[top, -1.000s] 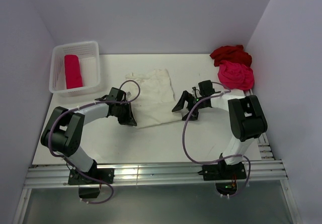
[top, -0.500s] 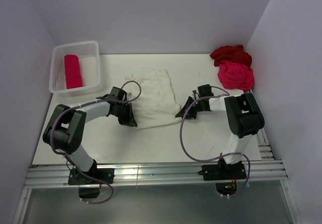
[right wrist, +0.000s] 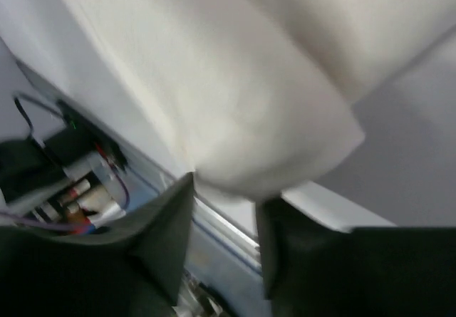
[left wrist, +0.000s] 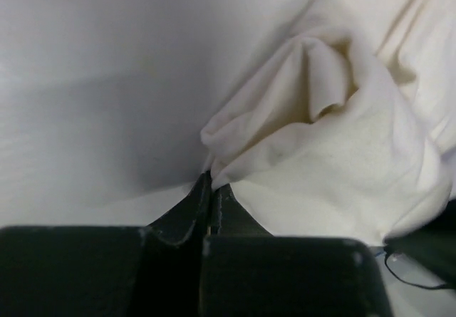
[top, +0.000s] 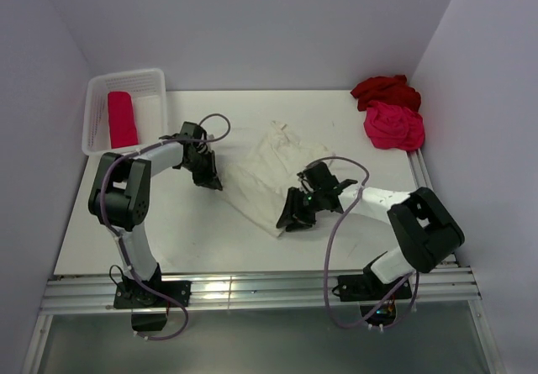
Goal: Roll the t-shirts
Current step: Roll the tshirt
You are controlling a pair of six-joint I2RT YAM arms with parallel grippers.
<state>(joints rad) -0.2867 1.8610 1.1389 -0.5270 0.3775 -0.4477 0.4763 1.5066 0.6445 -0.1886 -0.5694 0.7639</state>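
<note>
left wrist shows end effector [left wrist: 211, 187] pinching cream-white t-shirt [left wrist: 335, 139].

A white plastic mesh basket [top: 154, 109] sits at the far left corner of the white bench [top: 210, 239], which is closed in by pale lilac walls [top: 252, 21] and edged along its near side by aluminium rails [top: 269, 294].

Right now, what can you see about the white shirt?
The cream-white t-shirt is soft, thin cloth. It is crumpled and stretched slantwise across the middle of the table. The left end effector pinches a bunched fold at its left edge. The right end effector is open at its near corner. Nothing else touches it.
</note>
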